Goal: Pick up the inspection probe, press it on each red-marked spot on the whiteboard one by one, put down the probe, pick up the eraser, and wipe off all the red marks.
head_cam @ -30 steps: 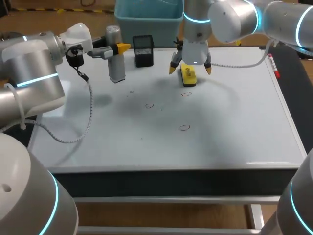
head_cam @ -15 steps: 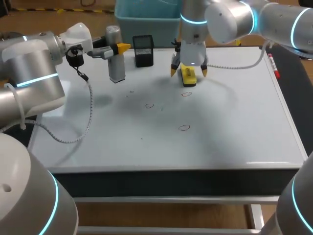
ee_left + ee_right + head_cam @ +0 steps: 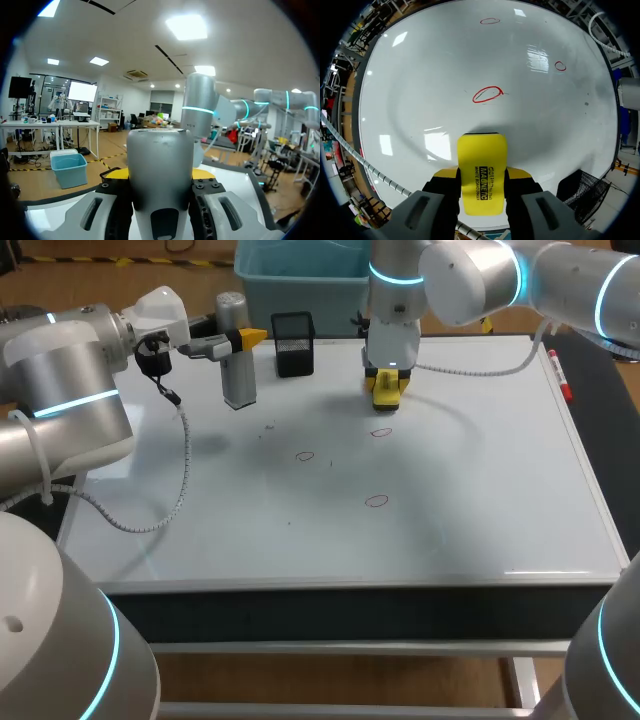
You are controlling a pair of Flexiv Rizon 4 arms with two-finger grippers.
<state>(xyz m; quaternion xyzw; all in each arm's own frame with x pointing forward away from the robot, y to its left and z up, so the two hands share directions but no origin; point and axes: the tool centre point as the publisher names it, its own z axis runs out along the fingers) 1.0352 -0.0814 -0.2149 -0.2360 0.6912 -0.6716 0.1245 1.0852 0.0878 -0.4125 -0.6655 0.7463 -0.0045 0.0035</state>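
Nearest on the whiteboard [image 3: 480, 530], the near mark [image 3: 376, 501] is a small red ring a little right of the middle. Farther back and to the left lies the left mark [image 3: 305, 455], another red ring, well apart from the first. Farther again and to the right is the far mark [image 3: 381, 432]. In the right wrist view it sits just ahead of the eraser [image 3: 386, 398], apart from it.

The eraser is yellow with a dark underside, and the right hand [image 3: 387, 382] points straight down over it. That hand grips the eraser, with a yellow-tipped finger [image 3: 519, 174] pressed to each long side. Whether the eraser rests on the board or hangs just above it cannot be told.

At the far left, the probe [image 3: 236, 360], a grey cylinder on a pale body, is held upright with its foot well above the board. The left hand [image 3: 243, 339] comes in level from the left and clamps the probe's upper part between its fingers. Just right of the probe stands a black mesh basket [image 3: 293, 343]. A pen [image 3: 561, 378] with a red end lies along the far right edge of the board
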